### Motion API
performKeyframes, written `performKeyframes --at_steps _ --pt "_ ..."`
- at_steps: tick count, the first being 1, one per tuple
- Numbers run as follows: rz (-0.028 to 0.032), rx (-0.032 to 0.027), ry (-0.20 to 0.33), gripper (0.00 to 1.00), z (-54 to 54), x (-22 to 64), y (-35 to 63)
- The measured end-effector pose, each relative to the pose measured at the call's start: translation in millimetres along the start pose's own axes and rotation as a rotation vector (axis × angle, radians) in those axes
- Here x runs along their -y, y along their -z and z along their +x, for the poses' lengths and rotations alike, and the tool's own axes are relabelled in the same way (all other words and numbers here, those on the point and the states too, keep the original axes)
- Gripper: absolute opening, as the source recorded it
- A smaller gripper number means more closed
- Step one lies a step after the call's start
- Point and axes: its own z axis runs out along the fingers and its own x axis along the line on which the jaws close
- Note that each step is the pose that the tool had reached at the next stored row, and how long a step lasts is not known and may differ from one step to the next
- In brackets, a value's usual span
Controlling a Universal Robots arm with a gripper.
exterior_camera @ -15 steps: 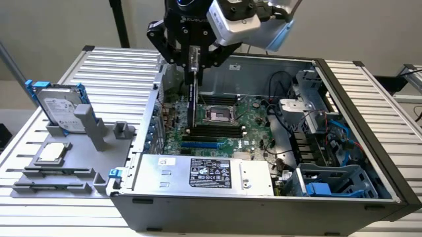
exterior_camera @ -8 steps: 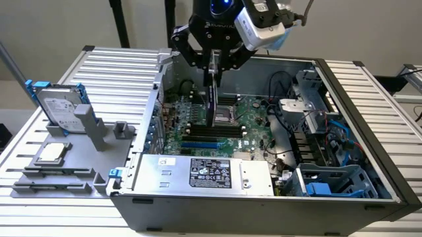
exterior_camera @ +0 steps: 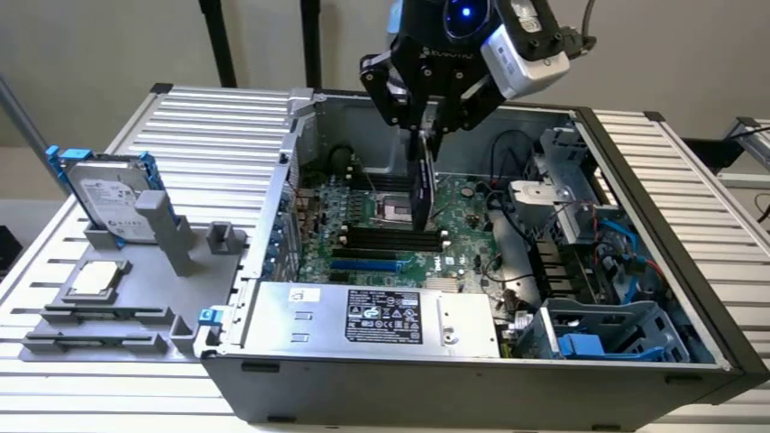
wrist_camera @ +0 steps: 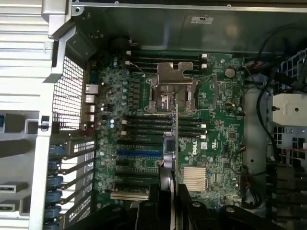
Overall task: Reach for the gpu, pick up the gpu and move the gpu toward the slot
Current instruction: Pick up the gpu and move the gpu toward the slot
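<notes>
hard drive [exterior_camera: 111,200]: blue frame, on tabletop [exterior_camera: 72,379] rack, well left of motherboard, untouched
CPU chip [exterior_camera: 96,280]: same rack, below the drive
pincer [exterior_camera: 427,126]: clamped on gpu's top edge, above motherboard
gpu [exterior_camera: 423,194]: hangs edge-on straight below pincer, long axis vertical, just over motherboard [wrist_camera: 216,124]
slot [wrist_camera: 136,153]: blue one, near gpu's lower end; gpu not seated

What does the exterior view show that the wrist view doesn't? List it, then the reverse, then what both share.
Exterior view alone: the hard drive standing in its grey holder, the CPU chip beside it, and the power supply label. Wrist view alone: the rear port cluster. Both: the claw shut on the gpu held edge-on above the motherboard, near the blue slot.
</notes>
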Motion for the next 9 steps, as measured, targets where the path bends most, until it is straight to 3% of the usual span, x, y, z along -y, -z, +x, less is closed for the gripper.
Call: performKeyframes --at_steps 3,9 --pt "0.0035 -0.0039 0.000 0.27 -11.6 0.0 -0.1" --pt "0.0036 -0.0057 0.000 0.27 -12.6 0.0 -0.1"
